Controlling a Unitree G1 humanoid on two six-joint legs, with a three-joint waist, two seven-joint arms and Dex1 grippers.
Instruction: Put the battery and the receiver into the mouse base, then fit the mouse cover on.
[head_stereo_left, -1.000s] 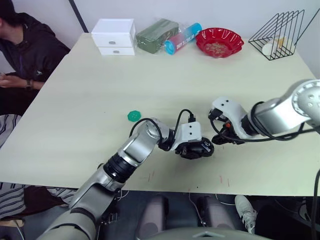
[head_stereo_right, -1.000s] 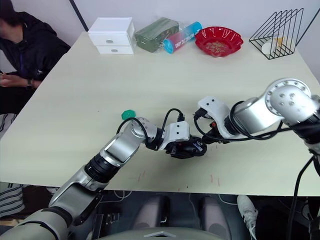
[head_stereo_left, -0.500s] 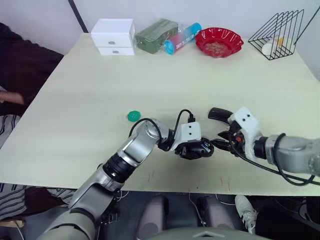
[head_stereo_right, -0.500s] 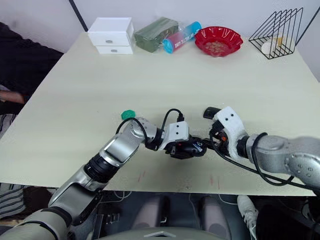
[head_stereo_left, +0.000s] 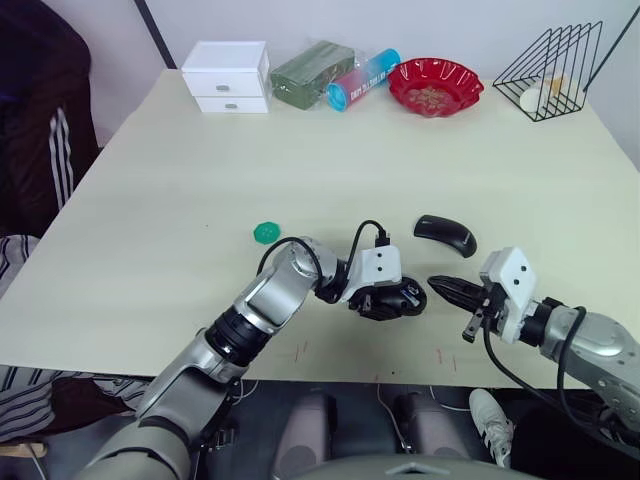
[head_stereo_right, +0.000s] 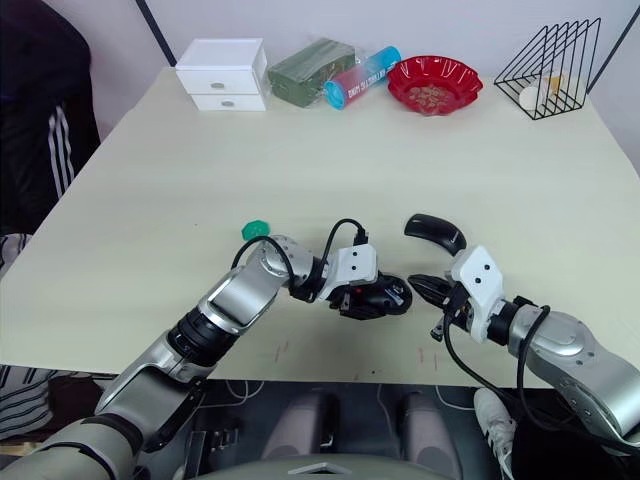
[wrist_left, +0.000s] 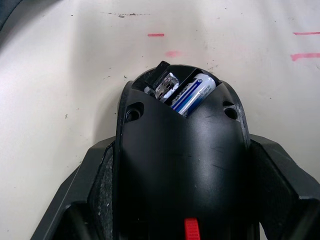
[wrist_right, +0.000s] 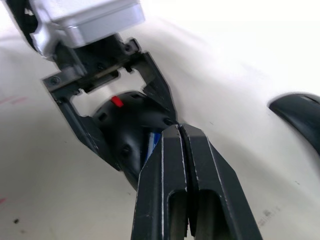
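Observation:
My left gripper (head_stereo_left: 397, 298) is shut on the black mouse base (head_stereo_left: 400, 297) near the table's front edge. In the left wrist view the mouse base (wrist_left: 182, 150) sits between the fingers (wrist_left: 95, 175), its red patch near the wrist. The white-and-blue battery (wrist_left: 192, 94) lies in the open bay at the far end. Beside it is a small silvery piece (wrist_left: 167, 86) that looks like the receiver. My right gripper (head_stereo_left: 437, 285) is shut and empty, its tip just right of the base. The mouse cover (head_stereo_left: 445, 233) lies on the table behind it, apart from both grippers.
A green round disc (head_stereo_left: 266, 232) lies left of my left forearm. At the back edge stand a white drawer box (head_stereo_left: 228, 74), a green packet (head_stereo_left: 313, 68), a tube (head_stereo_left: 364, 76), a red bowl (head_stereo_left: 436, 84) and a wire rack (head_stereo_left: 555, 68). A person stands at the table's left.
My right arm has drawn back toward the front right edge, uncovering the mouse cover on the table. The left gripper and mouse base have stayed put. The person at the left has shifted.

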